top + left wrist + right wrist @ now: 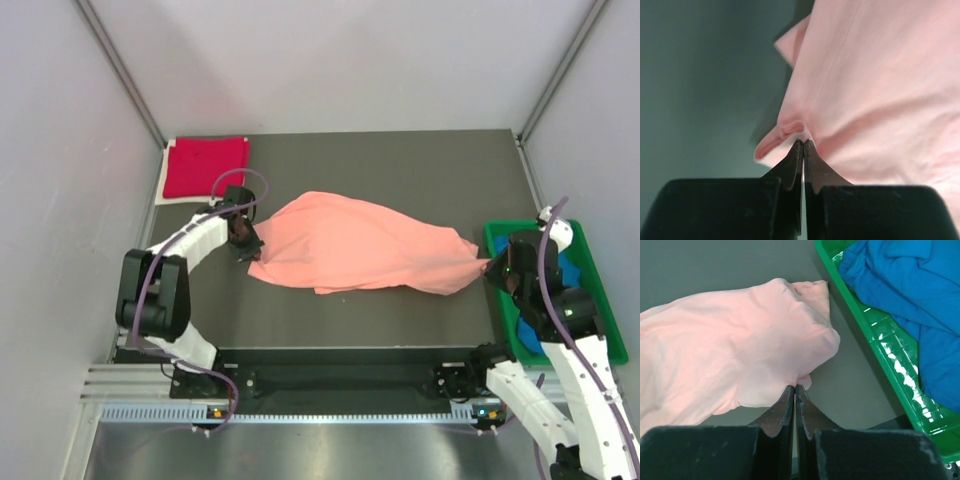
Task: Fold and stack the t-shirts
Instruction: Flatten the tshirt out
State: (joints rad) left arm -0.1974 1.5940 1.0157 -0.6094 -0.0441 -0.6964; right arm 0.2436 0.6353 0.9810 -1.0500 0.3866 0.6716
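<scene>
Top view: even, soft overhead light, sharp throughout, with only thin shadows under the salmon-pink t-shirt (360, 245) edges and the walls leaning outward toward the frame edges. Left wrist view is soft: the bench (700, 75) is blurred and dim, there is a dark shadow beneath the shirt's edge, and the left claw (803, 145) is near-black. Right wrist view is sharper, with white glare patches on the green tray (890, 355).

A spread shirt (360, 250) lies across the middle of the table (400, 170). A folded shirt (205, 166) sits at its far left corner. A tray (875, 340) at the right edge holds a crumpled shirt (910, 285).
</scene>
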